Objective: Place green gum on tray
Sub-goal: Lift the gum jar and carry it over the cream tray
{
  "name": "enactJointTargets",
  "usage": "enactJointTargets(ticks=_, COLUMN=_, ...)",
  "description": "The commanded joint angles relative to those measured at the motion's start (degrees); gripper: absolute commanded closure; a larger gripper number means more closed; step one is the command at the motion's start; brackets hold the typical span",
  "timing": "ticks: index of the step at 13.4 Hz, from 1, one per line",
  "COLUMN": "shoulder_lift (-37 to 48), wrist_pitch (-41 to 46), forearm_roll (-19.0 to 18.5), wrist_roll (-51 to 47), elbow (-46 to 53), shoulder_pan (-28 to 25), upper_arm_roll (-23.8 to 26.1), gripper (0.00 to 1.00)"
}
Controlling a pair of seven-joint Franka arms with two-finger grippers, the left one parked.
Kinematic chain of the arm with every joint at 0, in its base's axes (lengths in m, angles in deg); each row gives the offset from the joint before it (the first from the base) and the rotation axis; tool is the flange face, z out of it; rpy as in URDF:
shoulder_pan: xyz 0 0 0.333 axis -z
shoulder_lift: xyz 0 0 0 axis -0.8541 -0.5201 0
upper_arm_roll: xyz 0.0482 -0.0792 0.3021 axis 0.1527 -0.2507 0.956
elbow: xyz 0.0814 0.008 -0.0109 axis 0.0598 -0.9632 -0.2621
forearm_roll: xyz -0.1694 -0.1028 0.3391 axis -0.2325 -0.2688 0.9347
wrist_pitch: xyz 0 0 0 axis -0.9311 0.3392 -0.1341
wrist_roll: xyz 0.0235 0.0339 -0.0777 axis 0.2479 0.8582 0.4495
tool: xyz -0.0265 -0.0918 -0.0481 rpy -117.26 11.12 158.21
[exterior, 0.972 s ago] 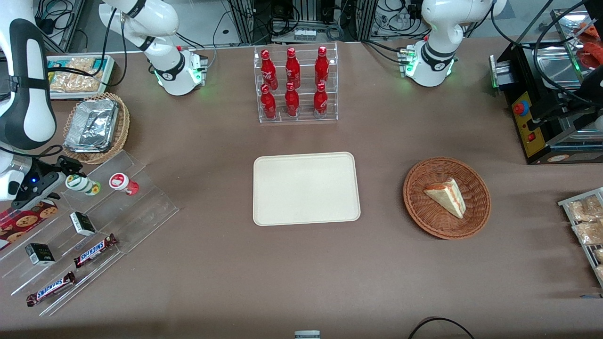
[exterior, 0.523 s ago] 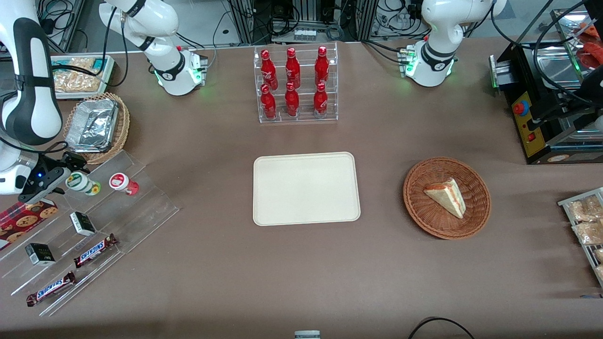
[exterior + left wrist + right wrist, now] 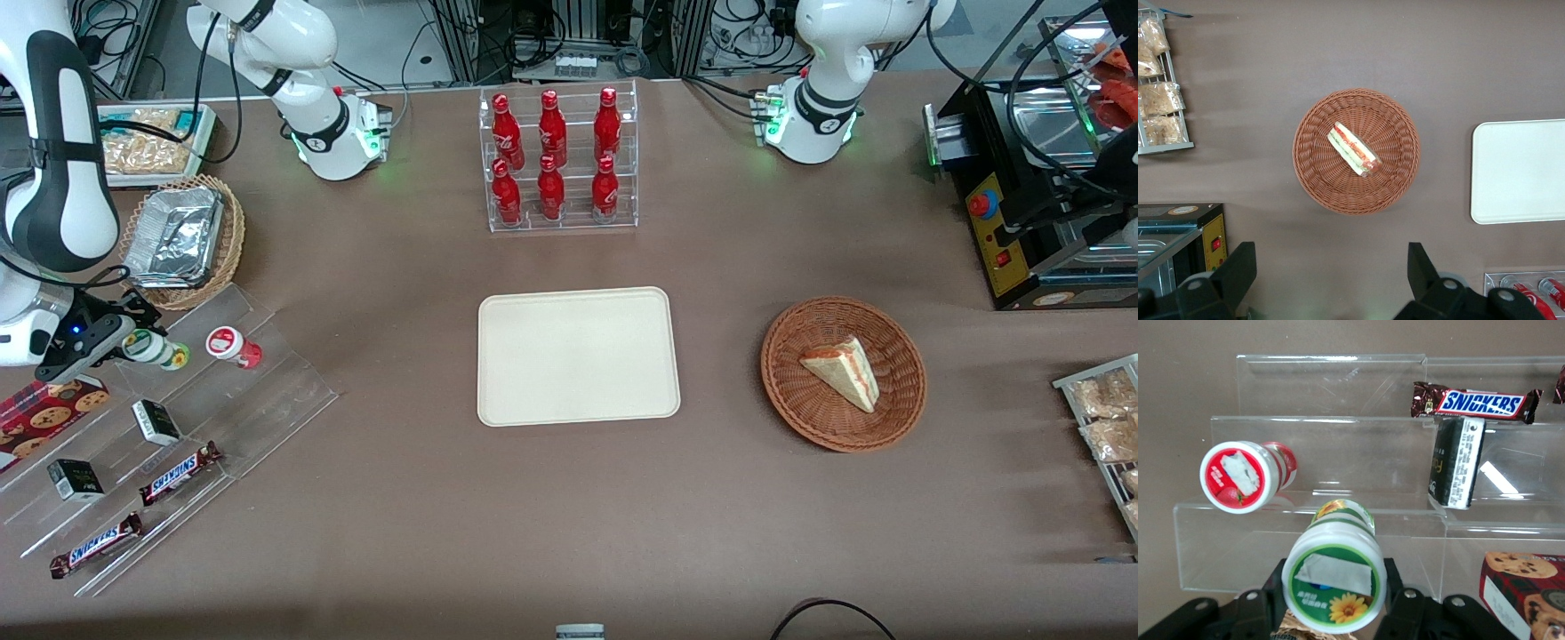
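Note:
The green gum [image 3: 156, 349], a small white bottle with a green-rimmed lid, lies on the highest step of a clear acrylic stand [image 3: 267, 391] at the working arm's end of the table. My gripper [image 3: 133, 339] is at its lid end. In the right wrist view the lid of the green gum [image 3: 1335, 581] faces the camera, and the gripper [image 3: 1335, 590] has a black finger [image 3: 1275, 593] pressed against each side, shut on it. The cream tray [image 3: 578, 356] lies flat at the table's middle with nothing on it, well apart from the gum.
A red-lidded bottle [image 3: 233, 347] lies beside the gum on the next step down. The two lower steps hold black boxes [image 3: 156, 421] and Snickers bars [image 3: 180, 472]. A cookie box [image 3: 44, 413], a foil-filled basket [image 3: 178, 240], a cola rack [image 3: 558, 160] and a sandwich basket [image 3: 843, 373] also stand about.
The gripper has moved from beside the stand up to the green gum and now has its fingers on the bottle's sides. The bottle stays on its step.

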Motion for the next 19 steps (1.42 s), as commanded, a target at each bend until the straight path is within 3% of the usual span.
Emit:
enactJointTargets(ticks=1, shoulder_lift=0.86, wrist_pitch=3.01, forearm_roll=1.04, wrist_roll=-0.45, elbow=2.6, shoulder_pan=-0.48, upper_arm_roll=0.42, gripper=1.0)
enactJointTargets(ticks=6, shoulder_lift=1.03, wrist_pitch=11.63, forearm_roll=1.04, wrist_roll=-15.27, elbow=7.62, shoulder_pan=-7.67, upper_arm_roll=0.33, gripper=1.0)
enactJointTargets(ticks=13, shoulder_lift=-0.46, wrist_pitch=14.98, forearm_roll=1.39, wrist_roll=-51.73, elbow=10.6, shoulder_pan=-28.22, upper_arm_roll=0.33, gripper=1.0)
enactJointTargets(ticks=17, shoulder_lift=-7.13, wrist_pitch=12.62, forearm_roll=7.19, wrist_roll=-69.32, elbow=15.34, shoulder_pan=-37.99, upper_arm_roll=0.33, gripper=1.0)
enactJointTargets(ticks=19, shoulder_lift=-10.9, wrist_pitch=10.51, forearm_roll=7.9, wrist_roll=-78.19, elbow=18.33, shoulder_pan=-42.55, upper_arm_roll=0.33, gripper=1.0)
